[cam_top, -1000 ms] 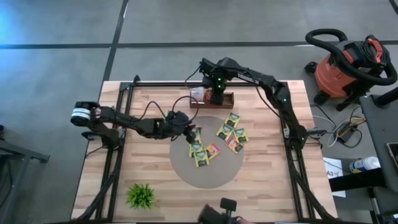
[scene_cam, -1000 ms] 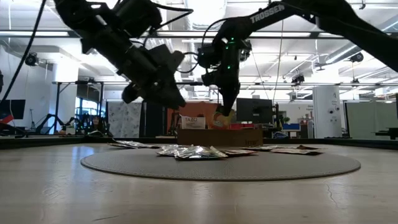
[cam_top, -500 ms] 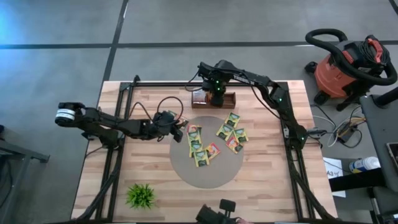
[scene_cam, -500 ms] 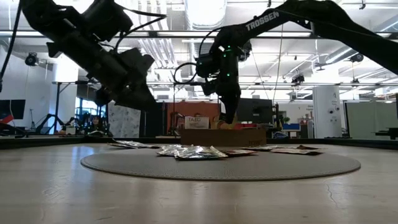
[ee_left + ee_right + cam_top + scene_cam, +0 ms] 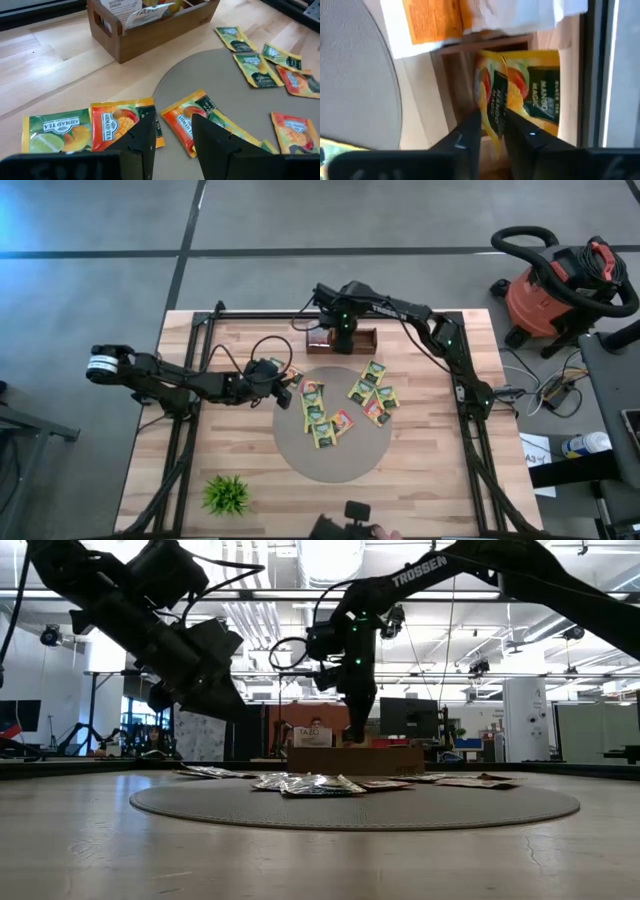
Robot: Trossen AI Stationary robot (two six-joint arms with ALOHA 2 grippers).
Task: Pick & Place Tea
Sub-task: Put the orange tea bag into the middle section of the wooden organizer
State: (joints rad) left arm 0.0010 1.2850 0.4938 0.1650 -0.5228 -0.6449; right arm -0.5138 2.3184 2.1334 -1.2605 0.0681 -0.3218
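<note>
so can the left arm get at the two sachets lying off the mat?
Probably yes: the left gripper hangs open right above those two sachets, nothing covers them, and the right gripper is away at the wooden box.

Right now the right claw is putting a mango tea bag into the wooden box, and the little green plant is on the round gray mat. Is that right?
Not quite. The little green plant stands on the bare wooden table, off the round gray mat; the high view shows it. The right claw is indeed putting a mango tea bag into the wooden box.
</note>
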